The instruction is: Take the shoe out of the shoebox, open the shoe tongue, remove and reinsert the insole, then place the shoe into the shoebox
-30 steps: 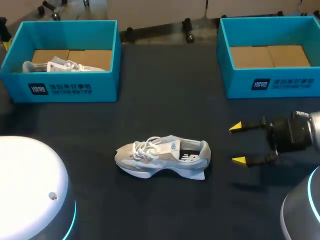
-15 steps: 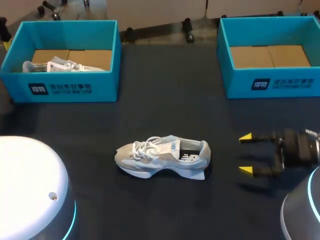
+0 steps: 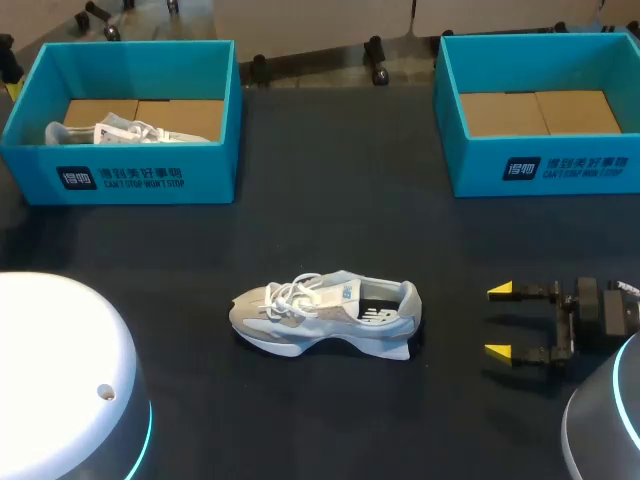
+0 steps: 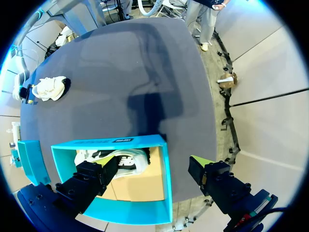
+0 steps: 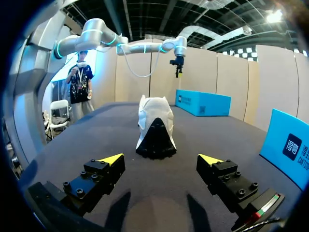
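A pale grey shoe (image 3: 325, 315) is shown standing on its sole on the dark worktop (image 3: 330, 200). It lies straight ahead of the right hand (image 3: 499, 320) and well apart from it, with the heel turned toward that hand. The right hand's fingers are spread, with nothing between them. The left hand (image 4: 154, 166) is likewise spread and is held above a blue shoebox (image 4: 166, 188) containing a second shoe (image 4: 120, 162). The shoe on the worktop is judged light, with a soft, yielding upper and a stiffer sole and heel. The heel rim or the midfoot sides are judged the surest places to take hold.
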Robot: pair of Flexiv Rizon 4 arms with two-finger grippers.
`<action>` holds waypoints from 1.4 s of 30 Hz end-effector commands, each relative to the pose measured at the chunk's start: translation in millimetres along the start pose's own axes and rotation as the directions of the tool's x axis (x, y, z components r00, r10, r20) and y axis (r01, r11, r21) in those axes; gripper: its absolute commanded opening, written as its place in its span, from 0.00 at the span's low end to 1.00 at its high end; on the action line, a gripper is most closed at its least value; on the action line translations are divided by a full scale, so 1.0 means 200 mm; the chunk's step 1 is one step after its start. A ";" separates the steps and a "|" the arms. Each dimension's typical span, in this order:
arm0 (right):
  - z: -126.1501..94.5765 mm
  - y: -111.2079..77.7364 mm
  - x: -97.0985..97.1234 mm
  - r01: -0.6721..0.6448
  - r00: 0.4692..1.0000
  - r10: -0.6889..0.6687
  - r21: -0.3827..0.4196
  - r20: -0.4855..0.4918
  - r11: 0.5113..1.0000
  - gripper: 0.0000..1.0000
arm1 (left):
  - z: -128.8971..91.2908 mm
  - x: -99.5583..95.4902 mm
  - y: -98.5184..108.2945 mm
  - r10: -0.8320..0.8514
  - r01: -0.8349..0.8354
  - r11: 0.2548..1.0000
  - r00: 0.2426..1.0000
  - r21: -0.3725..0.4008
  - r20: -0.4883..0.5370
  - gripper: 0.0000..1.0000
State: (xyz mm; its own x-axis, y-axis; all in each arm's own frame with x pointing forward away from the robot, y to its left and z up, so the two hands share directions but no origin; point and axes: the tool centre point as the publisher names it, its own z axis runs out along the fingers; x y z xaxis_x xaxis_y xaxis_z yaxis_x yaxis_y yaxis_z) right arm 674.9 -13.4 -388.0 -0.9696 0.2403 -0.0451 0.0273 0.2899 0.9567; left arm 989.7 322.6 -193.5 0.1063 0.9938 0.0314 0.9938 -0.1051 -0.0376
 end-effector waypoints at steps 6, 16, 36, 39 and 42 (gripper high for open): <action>0.07 0.01 -0.03 -0.045 0.999 0.045 0.024 -0.008 0.999 1.00 | 0.00 0.00 -0.01 0.001 -0.001 1.000 1.000 -0.004 -0.002 1.00; 0.24 0.01 -0.05 -0.097 0.995 0.097 0.016 -0.030 0.995 1.00 | 0.00 0.00 -0.01 0.001 -0.001 1.000 1.000 -0.004 -0.002 1.00; 0.42 0.03 -0.02 -0.063 0.996 0.063 0.010 -0.061 0.998 1.00 | 0.00 0.00 -0.01 0.001 -0.001 1.000 1.000 -0.004 -0.002 1.00; 0.42 0.03 -0.02 -0.063 0.996 0.063 0.010 -0.061 0.998 1.00 | 0.00 0.00 -0.01 0.001 -0.001 1.000 1.000 -0.004 -0.002 1.00; 0.42 0.03 -0.02 -0.063 0.996 0.063 0.010 -0.061 0.998 1.00 | 0.00 0.00 -0.01 0.001 -0.001 1.000 1.000 -0.004 -0.002 1.00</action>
State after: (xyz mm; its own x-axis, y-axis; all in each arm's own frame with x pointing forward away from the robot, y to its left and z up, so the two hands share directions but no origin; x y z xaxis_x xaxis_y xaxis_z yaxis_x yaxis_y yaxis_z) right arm 699.9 64.4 -406.0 -0.9794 0.1991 0.0344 0.0904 0.2795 0.9559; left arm 989.7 322.6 -193.5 0.1063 0.9938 0.0314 0.9938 -0.1051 -0.0376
